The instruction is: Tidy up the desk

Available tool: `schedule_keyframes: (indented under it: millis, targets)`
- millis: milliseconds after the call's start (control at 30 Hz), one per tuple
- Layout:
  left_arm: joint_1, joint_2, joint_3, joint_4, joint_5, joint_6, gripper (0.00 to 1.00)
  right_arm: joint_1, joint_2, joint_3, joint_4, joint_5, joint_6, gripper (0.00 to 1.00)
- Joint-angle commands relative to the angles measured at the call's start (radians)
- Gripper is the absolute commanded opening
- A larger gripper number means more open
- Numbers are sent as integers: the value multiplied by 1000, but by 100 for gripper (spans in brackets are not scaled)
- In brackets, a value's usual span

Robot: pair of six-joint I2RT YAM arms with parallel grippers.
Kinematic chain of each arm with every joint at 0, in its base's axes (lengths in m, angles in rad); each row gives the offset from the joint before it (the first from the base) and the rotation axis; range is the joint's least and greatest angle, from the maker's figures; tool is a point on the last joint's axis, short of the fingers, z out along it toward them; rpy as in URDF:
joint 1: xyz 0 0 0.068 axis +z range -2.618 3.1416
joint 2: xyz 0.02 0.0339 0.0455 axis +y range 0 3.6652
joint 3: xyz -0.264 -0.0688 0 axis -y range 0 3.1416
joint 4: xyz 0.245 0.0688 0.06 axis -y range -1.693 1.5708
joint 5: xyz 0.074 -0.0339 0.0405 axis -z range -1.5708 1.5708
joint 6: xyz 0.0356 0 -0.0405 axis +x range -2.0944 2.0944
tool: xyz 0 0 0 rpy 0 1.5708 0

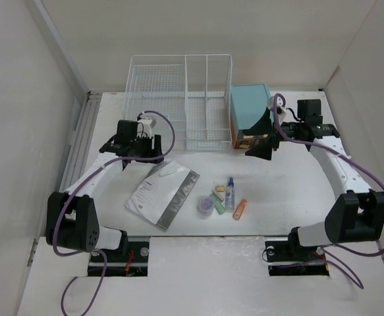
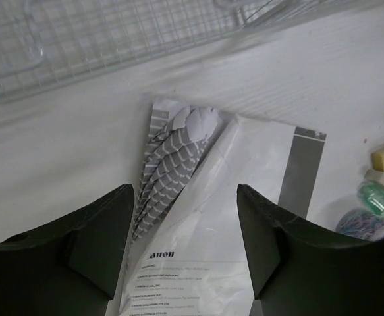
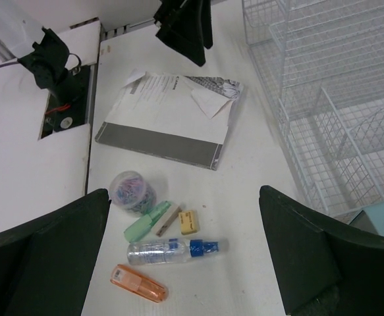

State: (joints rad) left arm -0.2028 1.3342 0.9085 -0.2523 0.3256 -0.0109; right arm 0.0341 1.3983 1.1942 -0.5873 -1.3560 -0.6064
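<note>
The white counter (image 1: 284, 191) spread beneath both arms, walls around it. The left tool (image 2: 185, 194) hovered with jaws apart over a booklet (image 2: 257, 171) (one corner folded back). The right tool (image 3: 184, 194), also spread wide, hung just beside the teal cabinet (image 1: 249, 108); a bottle (image 3: 172, 250) lay near the booklet

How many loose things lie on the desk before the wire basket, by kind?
Booklet: 1
Tub of paper clips: 1
Green item: 1
Tan piece: 1
Yellow block: 1
Clear bottle: 1
Orange item: 1
Total: 7
</note>
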Motion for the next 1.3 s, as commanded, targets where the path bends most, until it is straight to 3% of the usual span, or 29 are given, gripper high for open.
schedule_keyframes:
  millis: [0, 467, 700, 967, 1267]
  targets:
    - [-9, 10, 41, -25, -17, 41, 60, -8, -39, 33, -11, -72, -53, 100]
    - [-127, 174, 38, -11, -175, 94, 59, -17, -30, 33, -68, -90, -125, 100]
    - [-127, 161, 17, 10, -315, 150, 59, -26, -30, 33, -77, -101, -135, 100]
    - [-127, 146, -36, 30, -324, 196, 59, -26, -19, 42, -109, -111, -164, 100]
    - [-127, 229, -26, 30, -162, 239, 58, -45, -19, 42, -138, -129, -184, 100]
